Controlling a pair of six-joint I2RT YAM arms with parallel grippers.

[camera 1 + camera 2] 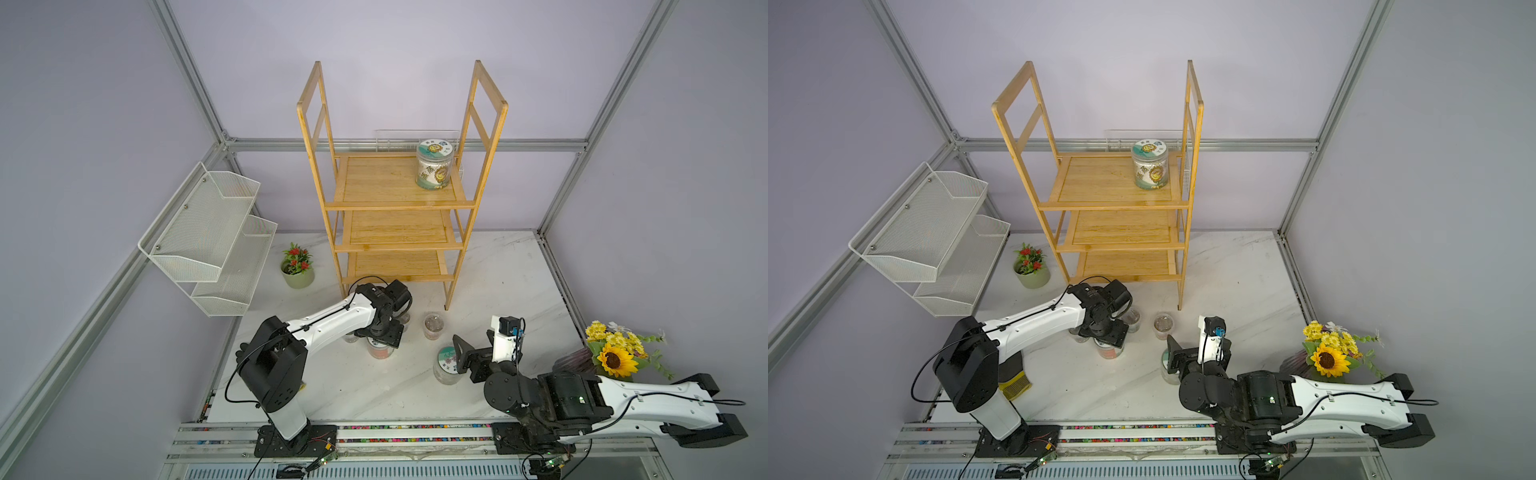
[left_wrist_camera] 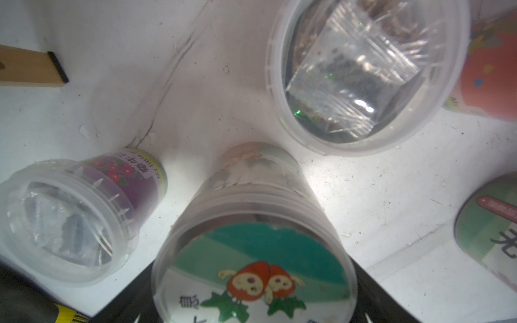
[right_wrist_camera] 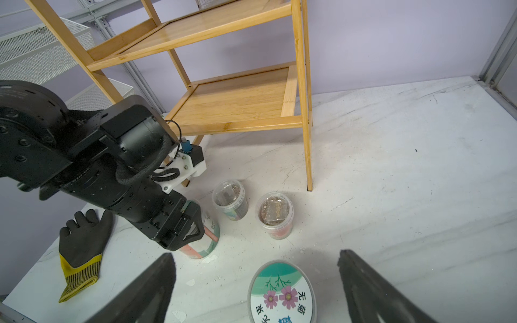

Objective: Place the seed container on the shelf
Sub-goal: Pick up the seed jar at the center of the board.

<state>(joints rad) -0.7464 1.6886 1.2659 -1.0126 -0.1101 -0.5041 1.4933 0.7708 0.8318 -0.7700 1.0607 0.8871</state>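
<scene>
Now straddling the strawberry seed container (image 2: 253, 265) with my left gripper (image 1: 381, 338).
The container is standing upright on the marble table (image 1: 353, 382), just in front of the bamboo shelf (image 1: 399, 178). My left fingers (image 2: 372, 302) are flanking its sides, and I cannot tell whether they are pressing it. My right gripper (image 3: 254, 256) is hovering with jaws wide apart over the cosmos-lidded container (image 3: 281, 293). A sunflower jar (image 1: 434, 164) is sitting on the shelf's top tier.
</scene>
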